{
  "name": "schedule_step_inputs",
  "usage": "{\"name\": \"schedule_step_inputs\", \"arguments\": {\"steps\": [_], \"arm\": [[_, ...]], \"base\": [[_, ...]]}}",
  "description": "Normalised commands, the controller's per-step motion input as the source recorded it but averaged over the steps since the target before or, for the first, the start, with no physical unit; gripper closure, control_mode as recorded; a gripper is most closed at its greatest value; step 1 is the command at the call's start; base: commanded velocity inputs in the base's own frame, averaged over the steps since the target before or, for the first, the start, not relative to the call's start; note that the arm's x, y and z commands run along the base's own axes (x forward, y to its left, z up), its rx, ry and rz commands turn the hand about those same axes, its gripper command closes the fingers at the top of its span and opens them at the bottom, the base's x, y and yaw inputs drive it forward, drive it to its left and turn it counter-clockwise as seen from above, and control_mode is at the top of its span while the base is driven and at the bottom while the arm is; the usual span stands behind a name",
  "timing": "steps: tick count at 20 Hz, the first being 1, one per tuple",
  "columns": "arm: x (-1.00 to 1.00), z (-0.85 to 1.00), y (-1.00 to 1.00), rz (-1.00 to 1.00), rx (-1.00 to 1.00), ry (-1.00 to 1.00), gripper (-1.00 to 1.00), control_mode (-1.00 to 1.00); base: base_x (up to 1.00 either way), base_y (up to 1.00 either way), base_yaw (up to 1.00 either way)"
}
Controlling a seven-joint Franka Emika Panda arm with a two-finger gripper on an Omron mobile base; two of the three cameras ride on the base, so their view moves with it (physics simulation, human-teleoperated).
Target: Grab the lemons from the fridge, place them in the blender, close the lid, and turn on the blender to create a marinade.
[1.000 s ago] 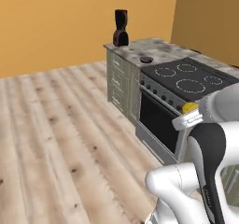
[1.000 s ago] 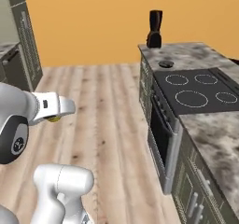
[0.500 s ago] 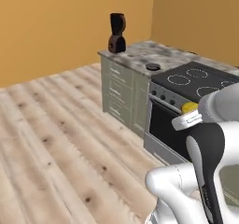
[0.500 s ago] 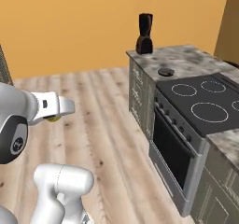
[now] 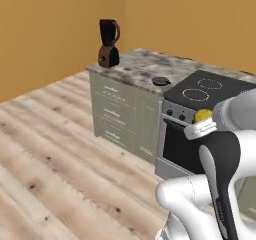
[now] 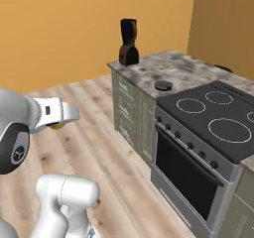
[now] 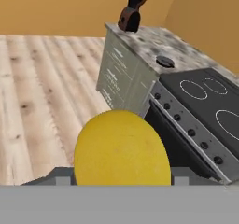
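One lemon (image 7: pixel 122 148) sits clamped in the hand (image 5: pixel 202 123), jaws spread wide around it, blender (image 6: pixel 128 42) far off.

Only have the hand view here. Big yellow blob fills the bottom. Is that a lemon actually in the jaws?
Observer: Yes. In the left base view the lemon sits in the gripper, carried above the floor in front of the stove.
Operator: Blender top is cut off for me. Lid on it?
Observer: No. The blender jar is open on top; the lid lies on the counter beside the stove.
Operator: Anything between blender and lid?
Observer: Just bare counter in the right base view.
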Motion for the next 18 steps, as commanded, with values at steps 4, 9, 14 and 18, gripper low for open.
{"name": "schedule_step_inputs", "arguments": {"steps": [4, 9, 14, 18], "arm": [[0.0, 0.0, 0.0, 0.0, 0.0, 0.0, 1.0, 1.0], [0.0, 0.0, 0.0, 0.0, 0.0, 0.0, 1.0, 1.0], [0.0, 0.0, 0.0, 0.0, 0.0, 0.0, 1.0, 1.0], [0.0, 0.0, 0.0, 0.0, 0.0, 0.0, 1.0, 1.0]], "base": [[1.0, 1.0, -0.45], [1.0, 1.0, -0.46], [1.0, 1.0, -0.47], [1.0, 1.0, -0.47]]}}
